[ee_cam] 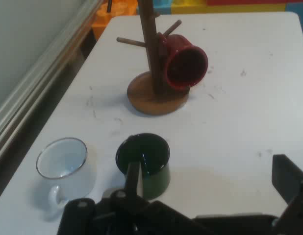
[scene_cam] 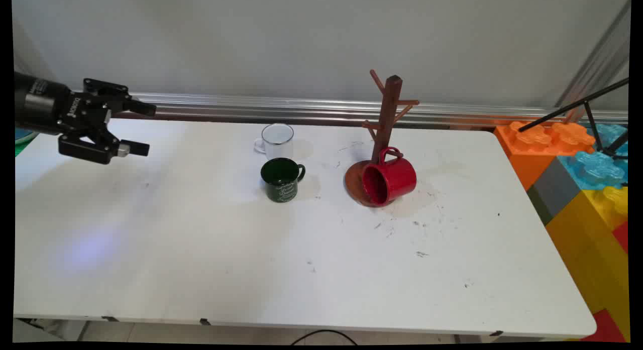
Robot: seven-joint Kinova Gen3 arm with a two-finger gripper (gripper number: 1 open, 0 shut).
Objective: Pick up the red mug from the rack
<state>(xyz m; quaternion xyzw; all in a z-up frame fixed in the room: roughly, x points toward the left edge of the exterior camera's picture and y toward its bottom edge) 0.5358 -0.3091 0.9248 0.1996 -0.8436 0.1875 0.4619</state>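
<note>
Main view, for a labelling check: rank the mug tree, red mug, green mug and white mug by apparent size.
1. Mug tree
2. Red mug
3. Green mug
4. White mug, which stands farther back, so third versus fourth is unsure.

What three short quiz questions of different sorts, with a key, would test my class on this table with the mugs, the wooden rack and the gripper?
1. True or false: the red mug stands upright on the table.
2. Which mug is nearest the wall? A) green mug B) white mug C) red mug
3. Fill in: the gripper hangs above the table's ____ end, as the main view shows it, holding nothing.

Key
1. False: it lies tipped on its side against the mug tree, on the tree's round base.
2. B
3. left
</note>
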